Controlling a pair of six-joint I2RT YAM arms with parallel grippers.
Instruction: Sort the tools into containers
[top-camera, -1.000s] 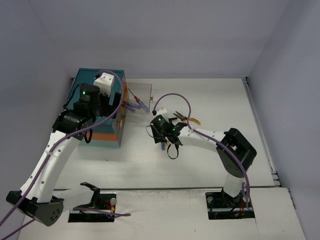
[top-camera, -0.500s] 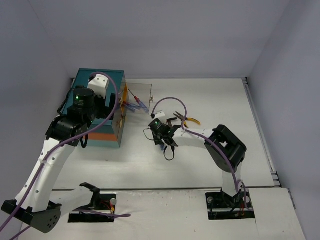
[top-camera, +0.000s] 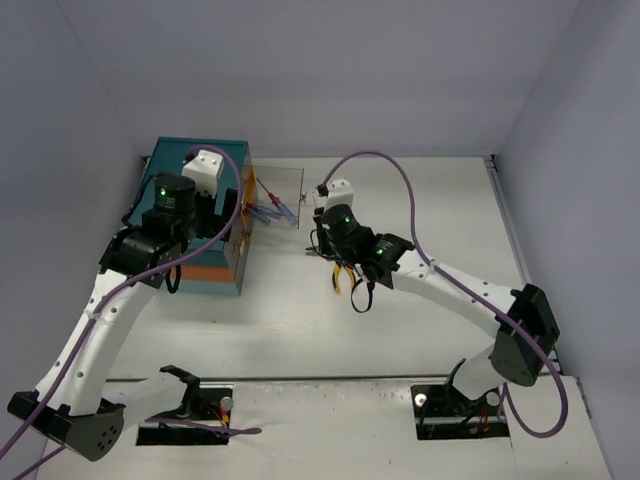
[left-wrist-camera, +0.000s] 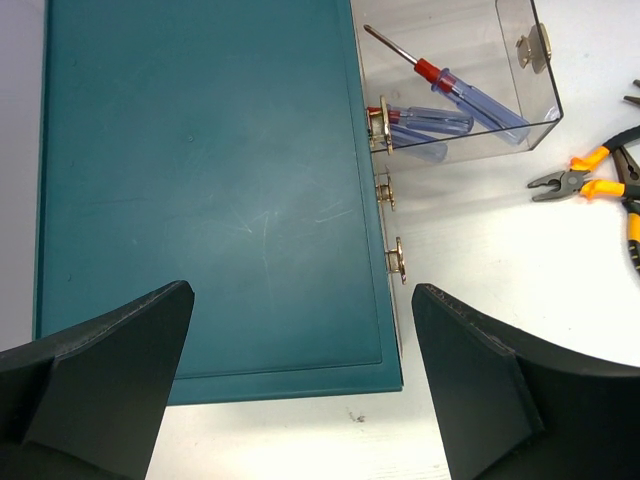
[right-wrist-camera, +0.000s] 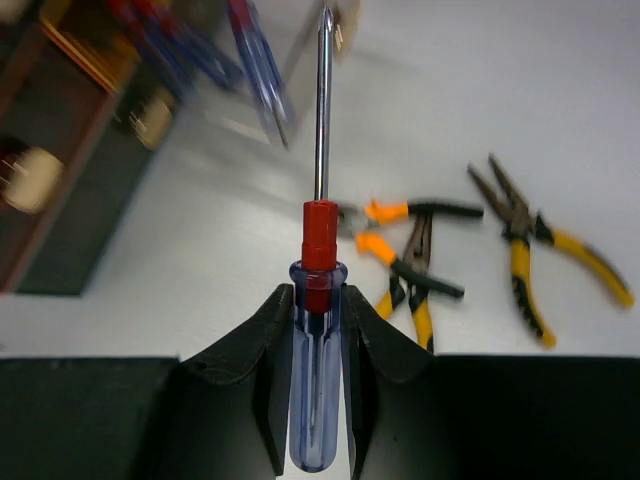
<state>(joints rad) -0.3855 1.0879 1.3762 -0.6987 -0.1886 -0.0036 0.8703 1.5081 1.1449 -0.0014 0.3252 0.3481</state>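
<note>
A teal chest (top-camera: 195, 215) with an orange band (top-camera: 212, 272) low on its front stands near the far left corner of the table (top-camera: 420, 320). Its clear drawer (left-wrist-camera: 450, 30) is pulled out to the right. Inside lie blue-handled screwdrivers (left-wrist-camera: 470, 97), one with a red collar and its tip toward the chest. Below it, brass knobs (left-wrist-camera: 397, 258) mark shut drawers. Three pliers (right-wrist-camera: 415, 255) with orange and yellow grips lie flat mid-table, two of them crossed. Another screwdriver (right-wrist-camera: 319, 230), with a clear blue handle, is clamped in the right gripper (right-wrist-camera: 318, 300), shaft pointing toward the drawer
</note>
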